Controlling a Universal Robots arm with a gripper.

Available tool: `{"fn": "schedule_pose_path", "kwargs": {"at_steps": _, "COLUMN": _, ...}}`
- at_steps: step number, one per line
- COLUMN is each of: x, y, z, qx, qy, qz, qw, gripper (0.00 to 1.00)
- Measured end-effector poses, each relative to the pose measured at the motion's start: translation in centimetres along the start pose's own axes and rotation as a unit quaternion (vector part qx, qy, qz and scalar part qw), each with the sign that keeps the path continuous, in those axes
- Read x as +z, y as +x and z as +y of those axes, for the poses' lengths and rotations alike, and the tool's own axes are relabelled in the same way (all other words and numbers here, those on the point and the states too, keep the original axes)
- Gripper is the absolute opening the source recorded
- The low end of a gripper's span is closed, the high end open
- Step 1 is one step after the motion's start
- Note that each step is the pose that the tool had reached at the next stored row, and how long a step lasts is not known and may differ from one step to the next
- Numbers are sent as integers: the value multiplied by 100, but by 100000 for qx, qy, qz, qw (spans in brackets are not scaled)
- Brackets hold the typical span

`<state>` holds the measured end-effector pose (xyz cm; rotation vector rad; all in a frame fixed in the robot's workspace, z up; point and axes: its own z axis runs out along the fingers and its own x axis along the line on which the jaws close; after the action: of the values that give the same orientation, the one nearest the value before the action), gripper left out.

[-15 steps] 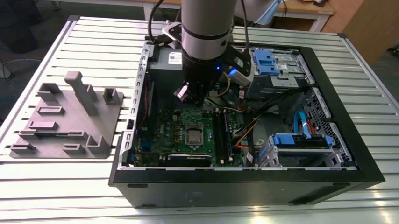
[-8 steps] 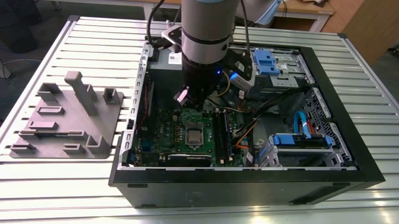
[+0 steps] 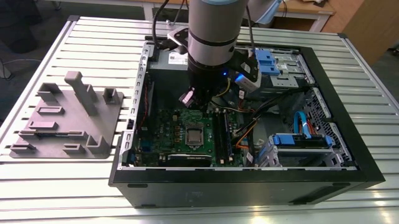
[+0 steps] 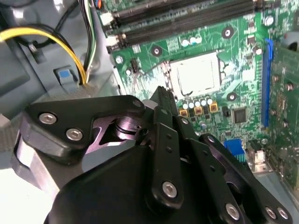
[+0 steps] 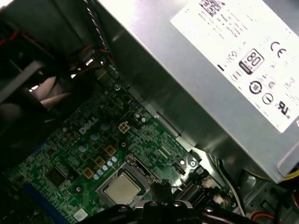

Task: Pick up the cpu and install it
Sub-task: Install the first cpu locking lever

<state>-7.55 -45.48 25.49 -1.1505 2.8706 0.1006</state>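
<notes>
The cpu [image 3: 194,135] already sits flat in its socket [image 4: 174,70] on the board [image 3: 187,140] — its silvery top shows in both wrist views [image 5: 122,189], with nothing gripping it. So placing looks done; whether the socket is latched I can't make out. The gripper [image 4: 161,100] hangs just above the board, near the socket, and it is closed. Around it stands the open case [image 3: 349,140] on a slatted metal table [image 3: 93,42], with a grey tray [image 3: 68,121] to the exterior view's left — beyond lies a wooden desk [image 3: 311,9].
</notes>
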Motion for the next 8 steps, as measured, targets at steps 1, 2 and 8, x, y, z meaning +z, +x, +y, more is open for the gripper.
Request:
{"fn": "schedule_pose_path", "kwargs": {"at_steps": 1, "x": 1, "y": -12, "z": -13, "qx": -1, "qy": -6, "qz": -1, "qw": 100000, "gripper": 11}}
{"fn": "schedule_pose_path", "kwargs": {"at_steps": 2, "x": 1, "y": -20, "z": -23, "qx": 8, "qy": -14, "qz": 4, "qw": 100000, "gripper": 11}}
{"fn": "schedule_pose_path", "kwargs": {"at_steps": 8, "x": -2, "y": -30, "z": -31, "qx": 2078, "qy": 113, "qz": -70, "qw": 99978, "gripper": 11}}
